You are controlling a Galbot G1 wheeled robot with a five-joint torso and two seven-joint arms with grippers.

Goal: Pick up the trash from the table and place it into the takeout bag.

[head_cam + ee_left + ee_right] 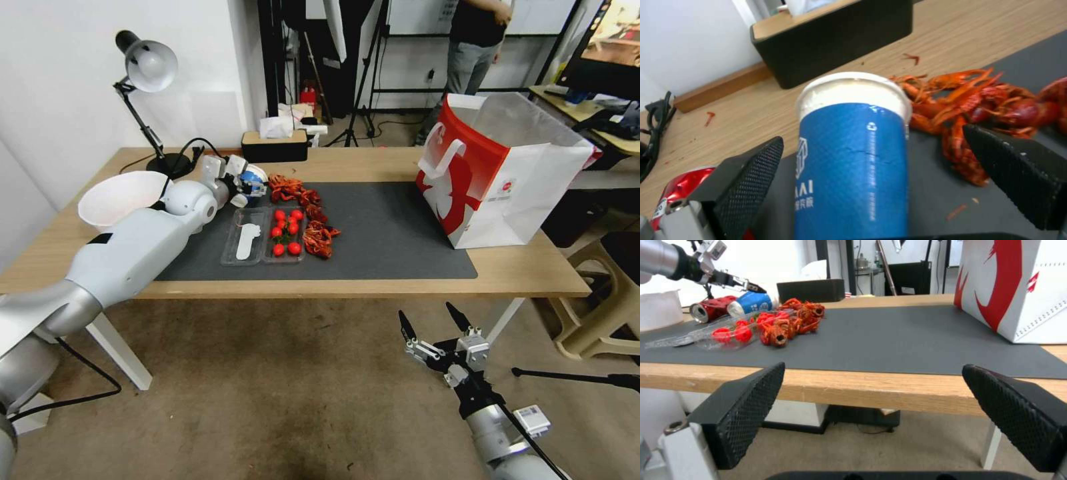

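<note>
Reaching over the table (520,273), the left gripper (871,160) spreads wide around the fallen blue cup (853,160), untouched; the red can (682,186) lies just beside. Nothing looks bagged: the takeout bag (507,173) stands well apart, and the right gripper (433,323) hangs open in front of the table's edge.

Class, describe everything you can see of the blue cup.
The blue cup is paper-looking with a white rim band, white lettering and a crease across its side. It lies tipped on the grey mat, beside a red can and crayfish shells. The left gripper straddles it, fingers open, not yet touching.
</note>
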